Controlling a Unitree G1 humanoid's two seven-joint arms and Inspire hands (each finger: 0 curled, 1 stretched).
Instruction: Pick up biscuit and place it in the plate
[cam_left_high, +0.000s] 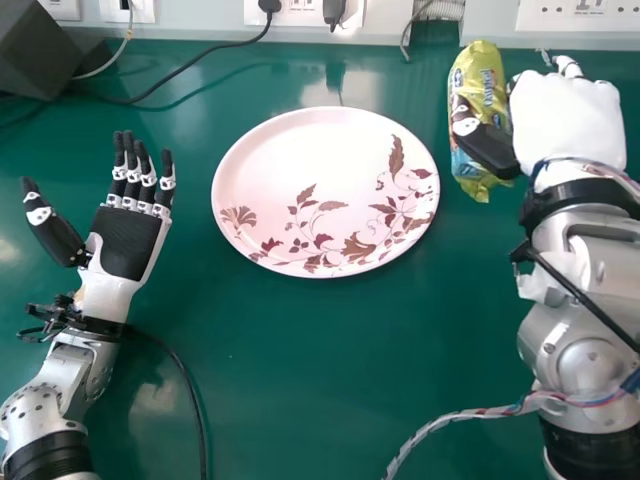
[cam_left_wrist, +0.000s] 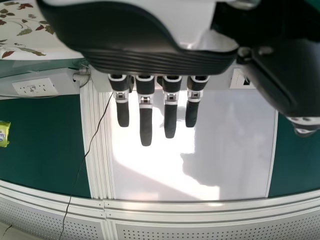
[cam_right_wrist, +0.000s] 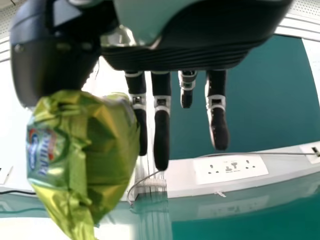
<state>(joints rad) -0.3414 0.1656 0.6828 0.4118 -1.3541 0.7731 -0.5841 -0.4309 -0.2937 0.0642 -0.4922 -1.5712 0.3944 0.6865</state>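
- Behind the green table (cam_left_high: 300, 350), 1 pale wall strip (cam_left_high: 205, 22) with sockets is running along the far side, and 1 black cable (cam_left_high: 190, 62) is lying at far left.
- About progress, I am judging that the picking is mostly done: the right hand (cam_left_high: 570, 125) is holding the biscuit packet (cam_left_high: 479, 85). Whether the packet is touching the table, I cannot tell surely.
- The placing is remaining, because the plate (cam_left_high: 300, 150) is lying at the middle, and the packet is staying outside its rim, to the right and a little far.
- Relative to the right hand, the packet is standing roughly upright at its left side, with the thumb (cam_left_high: 486, 146) crossing it.
- This hand is pinching the packet between thumb and fingers; in the right wrist view the fingers (cam_right_wrist: 161, 132) are extending rather straight beside the wrapper.
- The left hand (cam_left_high: 128, 240) is resting at left, its fingers spreading openly, holding 0 things.
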